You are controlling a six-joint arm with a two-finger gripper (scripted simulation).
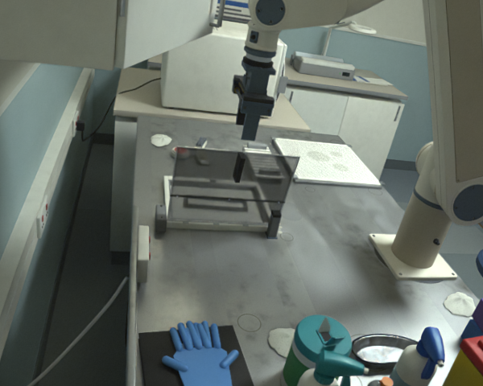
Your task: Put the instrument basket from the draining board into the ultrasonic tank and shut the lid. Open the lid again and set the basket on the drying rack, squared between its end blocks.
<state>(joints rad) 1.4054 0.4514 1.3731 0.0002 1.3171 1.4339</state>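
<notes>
The raised lid [232, 183] of the ultrasonic tank is a dark see-through pane standing nearly upright, and my open, empty gripper [249, 133] hangs just behind and above its top edge. Through the pane I see the tank's [217, 207] pale rim and, further back, the slatted instrument basket [267, 166], partly hidden by the lid. I cannot tell whether the basket sits inside the tank or behind it. The white textured draining board [326, 162] lies to the right of the tank with nothing on it.
A large white machine [208, 70] stands on the counter behind the tank. The arm's base [416, 253] is bolted at the right. At the near edge lie a blue glove [200, 353], a wipes tub [317, 345], spray bottles [421, 357], a steel dish [379, 349] and coloured blocks [481, 340].
</notes>
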